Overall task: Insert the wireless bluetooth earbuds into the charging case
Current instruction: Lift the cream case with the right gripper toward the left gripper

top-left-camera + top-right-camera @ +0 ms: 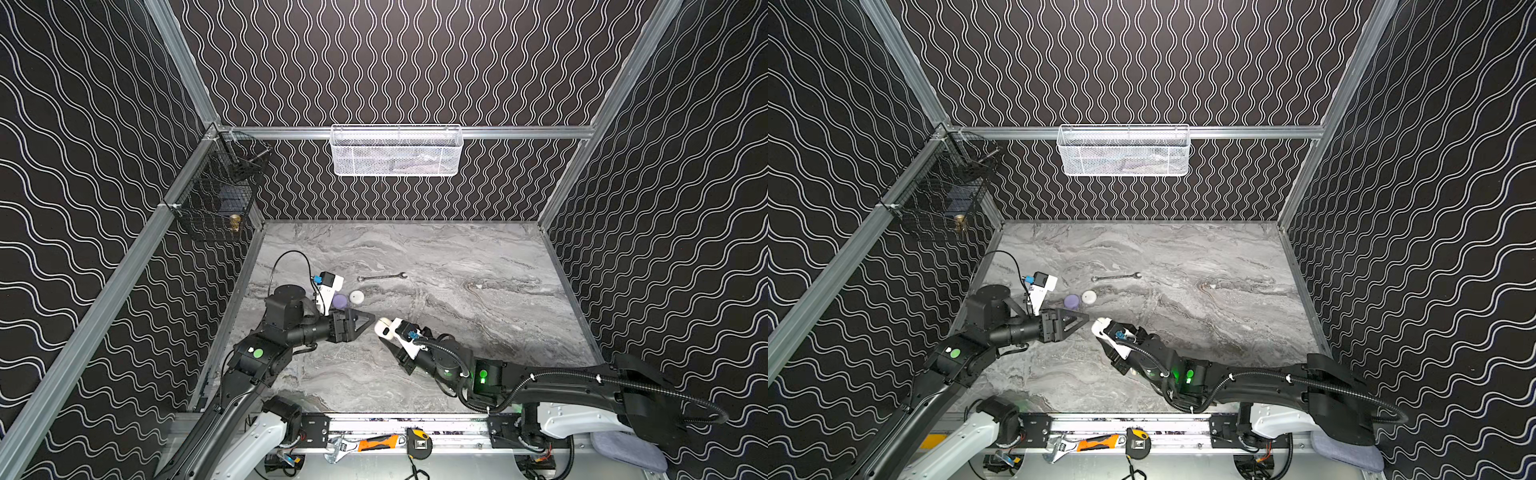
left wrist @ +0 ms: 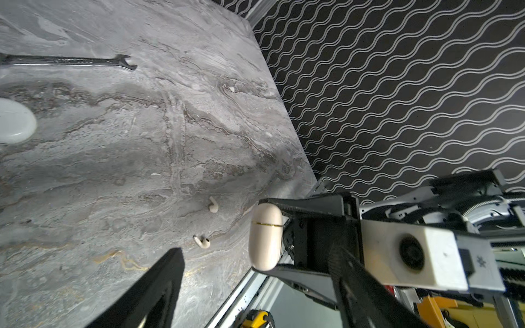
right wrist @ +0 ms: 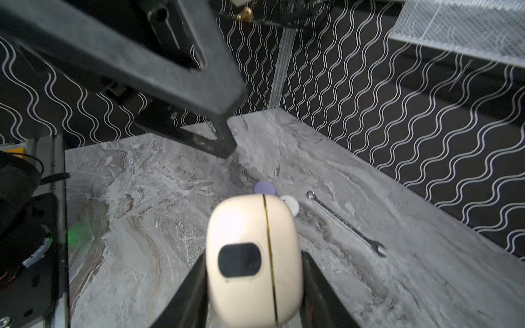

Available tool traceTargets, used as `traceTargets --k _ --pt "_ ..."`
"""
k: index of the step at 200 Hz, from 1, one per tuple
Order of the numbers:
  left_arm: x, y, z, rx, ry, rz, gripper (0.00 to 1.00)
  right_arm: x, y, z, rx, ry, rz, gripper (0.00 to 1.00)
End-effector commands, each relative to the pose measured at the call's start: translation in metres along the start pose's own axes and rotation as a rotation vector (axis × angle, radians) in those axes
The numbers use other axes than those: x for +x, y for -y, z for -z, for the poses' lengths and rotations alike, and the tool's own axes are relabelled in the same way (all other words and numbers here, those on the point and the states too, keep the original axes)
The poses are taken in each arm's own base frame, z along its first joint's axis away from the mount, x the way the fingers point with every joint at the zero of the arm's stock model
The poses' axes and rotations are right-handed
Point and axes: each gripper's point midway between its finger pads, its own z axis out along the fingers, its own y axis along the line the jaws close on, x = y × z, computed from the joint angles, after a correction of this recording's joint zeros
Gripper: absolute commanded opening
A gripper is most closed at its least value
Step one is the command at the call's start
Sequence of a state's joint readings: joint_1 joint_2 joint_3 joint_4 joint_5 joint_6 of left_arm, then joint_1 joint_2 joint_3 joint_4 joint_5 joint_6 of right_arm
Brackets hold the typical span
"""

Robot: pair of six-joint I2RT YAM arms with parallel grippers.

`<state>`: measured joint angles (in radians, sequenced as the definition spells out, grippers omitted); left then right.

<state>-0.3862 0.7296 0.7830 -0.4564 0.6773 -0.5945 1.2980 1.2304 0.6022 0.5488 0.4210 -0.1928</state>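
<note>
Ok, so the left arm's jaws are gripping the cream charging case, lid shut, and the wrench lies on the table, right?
Wrong arm: the right arm's jaws grip the cream charging case, as the right wrist view shows. Its lid is shut, and the wrench lies on the table.

Enclosure walls (image 1: 395, 62): black, printed with white wavy lines, on three sides.
Frame: aluminium rails (image 1: 519, 132) at the corners and at mid-height.
Work surface: grey marble-pattern tabletop (image 1: 478, 257).
Fittings: white mesh basket (image 1: 397, 151) hung on the back rail; black wire basket (image 1: 216, 195) on the left rail, brass fitting (image 1: 235, 223) inside.
Front ledge: adjustable wrench (image 1: 340, 449), tape measure (image 1: 419, 444).
</note>
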Motion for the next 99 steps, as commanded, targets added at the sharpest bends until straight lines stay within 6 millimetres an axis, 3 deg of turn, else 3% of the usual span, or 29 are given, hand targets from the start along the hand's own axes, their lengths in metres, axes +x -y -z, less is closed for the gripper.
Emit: traceTargets --k 1,52,99 --pt "0.007 0.014 0.004 0.058 -0.049 -0.028 0.8 -0.034 0.004 0.004 0.015 0.105 0.055 0.21" --pt "0.009 0.027 0.007 0.121 -0.07 -0.042 0.72 -0.052 0.005 0.002 0.023 0.144 0.091 0.21" --pt "0.01 0.03 0.005 0.153 -0.076 -0.036 0.62 -0.057 0.002 -0.004 0.015 0.149 0.1 0.21"
